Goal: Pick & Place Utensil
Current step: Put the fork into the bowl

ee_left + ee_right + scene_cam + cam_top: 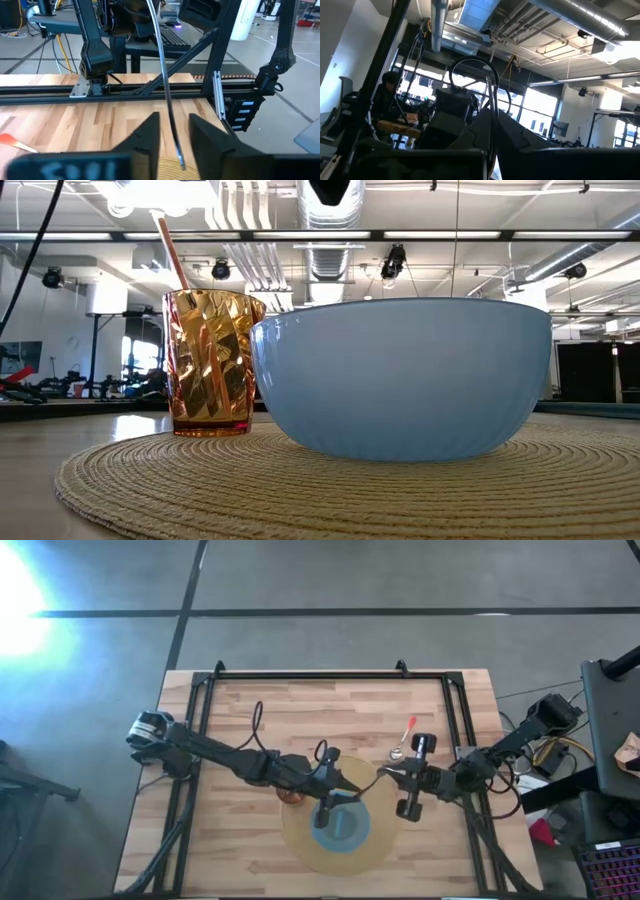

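Looks like a mid-handover: off the table, not yet placed. Thin metal utensil (pixel 166 90) clamped in the tightly closed right gripper (pixel 491 125), up in the air over the woven mat (pixel 300 850), near the blue bowl (pixel 400 380). Left gripper (pixel 174 120) set narrow around the same shaft, fingers (pixel 150 135) either side, slim gaps showing, no firm hold evident. Left to do: securing that grip, letting go with the right, setting down, probably in the bowl or the amber cup (pixel 210 360)

Two dark, slender, multi-jointed robot arms, left arm (pixel 225 758) and right arm (pixel 500 752), with black cables looping along them; the left arm's base at frame left is silver-grey.
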Available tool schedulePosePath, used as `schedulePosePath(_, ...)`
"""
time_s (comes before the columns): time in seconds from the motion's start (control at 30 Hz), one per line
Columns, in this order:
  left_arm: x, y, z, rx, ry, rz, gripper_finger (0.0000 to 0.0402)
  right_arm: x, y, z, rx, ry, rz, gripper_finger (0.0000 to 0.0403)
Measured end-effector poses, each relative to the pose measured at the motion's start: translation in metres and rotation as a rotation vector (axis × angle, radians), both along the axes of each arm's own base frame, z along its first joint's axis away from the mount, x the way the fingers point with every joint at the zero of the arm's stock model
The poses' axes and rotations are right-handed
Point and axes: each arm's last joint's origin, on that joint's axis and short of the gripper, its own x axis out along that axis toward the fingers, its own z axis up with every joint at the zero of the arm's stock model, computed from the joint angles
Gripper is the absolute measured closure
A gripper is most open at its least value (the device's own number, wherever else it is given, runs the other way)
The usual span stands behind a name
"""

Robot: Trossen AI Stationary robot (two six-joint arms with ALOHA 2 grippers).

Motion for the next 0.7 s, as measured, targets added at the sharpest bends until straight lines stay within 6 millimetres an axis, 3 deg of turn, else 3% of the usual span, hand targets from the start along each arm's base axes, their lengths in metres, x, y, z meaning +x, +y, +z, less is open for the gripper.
schedulePosePath(0.2,-0.0002,0.0003,-0.0013,-0.006,0.015,0.005,0.0392,0.0003,0.0006,-0.0005,-0.010,0.003,0.002,0.0394)
schedulePosePath(0.7,-0.0010,0.0001,-0.0053,-0.017,0.059,0.005,0.0399,0.0014,0.0009,-0.0028,-0.011,0.027,-0.005,0.0389)
